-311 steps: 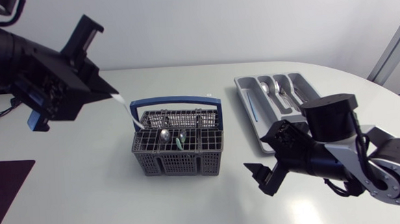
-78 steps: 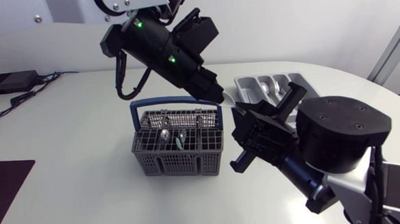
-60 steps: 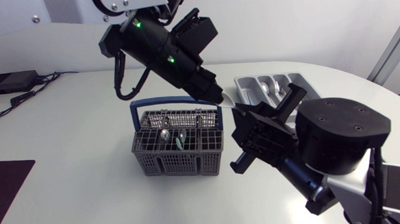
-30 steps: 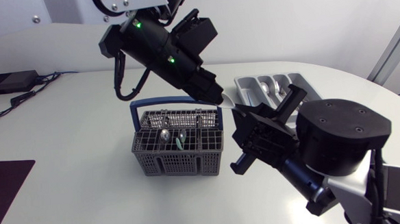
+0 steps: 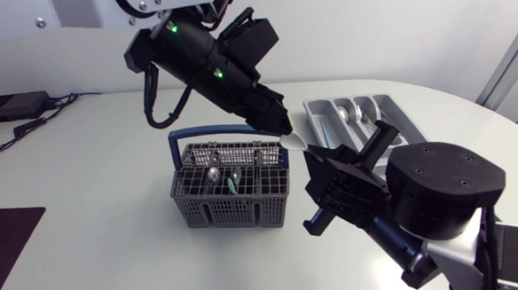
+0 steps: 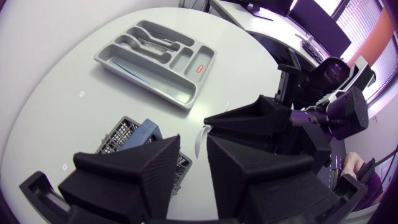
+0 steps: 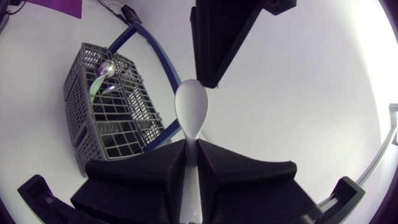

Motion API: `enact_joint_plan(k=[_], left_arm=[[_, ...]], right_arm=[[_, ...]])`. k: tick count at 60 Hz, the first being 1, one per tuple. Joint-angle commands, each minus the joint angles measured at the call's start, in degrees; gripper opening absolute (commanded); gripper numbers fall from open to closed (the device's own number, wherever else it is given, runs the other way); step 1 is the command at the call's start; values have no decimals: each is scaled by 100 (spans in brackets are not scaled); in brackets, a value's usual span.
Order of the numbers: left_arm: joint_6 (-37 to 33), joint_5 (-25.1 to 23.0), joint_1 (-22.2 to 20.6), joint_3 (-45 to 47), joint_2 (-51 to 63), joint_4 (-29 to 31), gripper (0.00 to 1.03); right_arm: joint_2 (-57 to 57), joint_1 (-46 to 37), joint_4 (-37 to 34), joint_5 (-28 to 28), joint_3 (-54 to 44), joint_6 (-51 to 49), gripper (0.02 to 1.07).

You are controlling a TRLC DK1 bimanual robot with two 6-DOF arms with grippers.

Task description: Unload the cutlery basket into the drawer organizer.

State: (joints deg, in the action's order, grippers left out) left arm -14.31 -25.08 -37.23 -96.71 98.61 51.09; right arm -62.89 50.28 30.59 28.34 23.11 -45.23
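Right gripper point(image 7: 191, 148) is clamped on the spoon point(image 7: 191, 107) beside the cutlery basket point(image 5: 231, 200), left gripper point(image 5: 278, 124) hanging open, so I'd guess a handoff for reach.

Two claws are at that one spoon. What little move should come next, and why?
Probably the right claw should carry the spoon toward the organizer: it is shut on the handle, while the left claw stands open beside the bowl, and other spoons already lie in it.
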Motion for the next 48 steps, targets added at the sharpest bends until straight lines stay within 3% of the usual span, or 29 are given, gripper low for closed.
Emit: enact_joint_plan(k=[1, 7, 17, 23, 30, 36, 42, 48], left_arm=[[174, -93, 49, -208, -210, -11, 65], [191, -129, 93, -349, -325, -3, 79], [59, -120, 331, -586, -597, 76, 88], [-310, -76, 533, -621, -834, 252, 88], [-916, 135, 770, -446, -1080, 542, 88], [-1813, 320, 753, 117, -1309, 1061, 88], [-2639, 847, 594, 1154, -1748, 780, 88], [-3333, 891, 550, 1760, -1995, 657, 88]], right_arm=[[93, 61, -35, -12, -140, -3, 16], [216, 52, -106, -12, -220, -47, 16], [972, -335, -844, -487, -369, -135, 17], [1587, -1310, -1600, -1428, -343, -188, 17], [1860, -2813, -2329, -2930, -184, -451, 17], [1728, -4070, -2822, -4135, 35, -926, 17], [1324, -4923, -3147, -4934, 299, -1409, 17], [814, -5371, -3340, -5383, 510, -1893, 17]])
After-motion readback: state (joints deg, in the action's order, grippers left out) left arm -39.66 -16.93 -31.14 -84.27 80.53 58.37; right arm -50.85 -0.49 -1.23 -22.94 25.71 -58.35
